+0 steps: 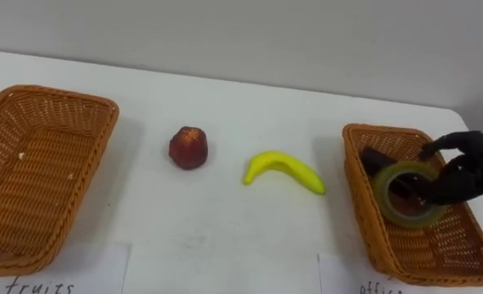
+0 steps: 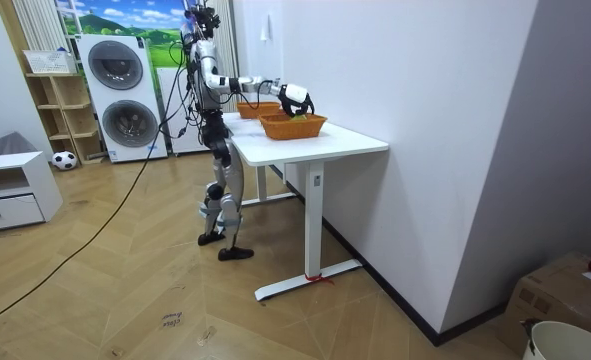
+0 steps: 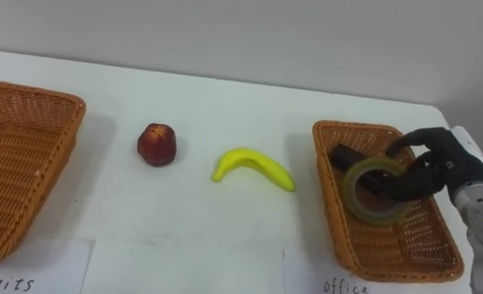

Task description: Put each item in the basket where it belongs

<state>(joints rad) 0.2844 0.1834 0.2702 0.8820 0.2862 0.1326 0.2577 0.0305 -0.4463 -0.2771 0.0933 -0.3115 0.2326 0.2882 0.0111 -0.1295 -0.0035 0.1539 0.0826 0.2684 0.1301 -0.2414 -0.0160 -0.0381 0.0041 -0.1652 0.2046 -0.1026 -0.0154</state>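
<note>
Tape roll (image 1: 384,192), right of frame, is pinched at its rim by the curled right hand (image 1: 467,167) over the office basket (image 1: 359,186). Judged light, rigid, slick-sided; a rim grip is preferred.

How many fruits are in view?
2. A red round fruit on the table right of the left basket; a banana beside it, nearer the right basket. The robot hand and tape roll cover part of that basket, so more could be hidden.
</note>
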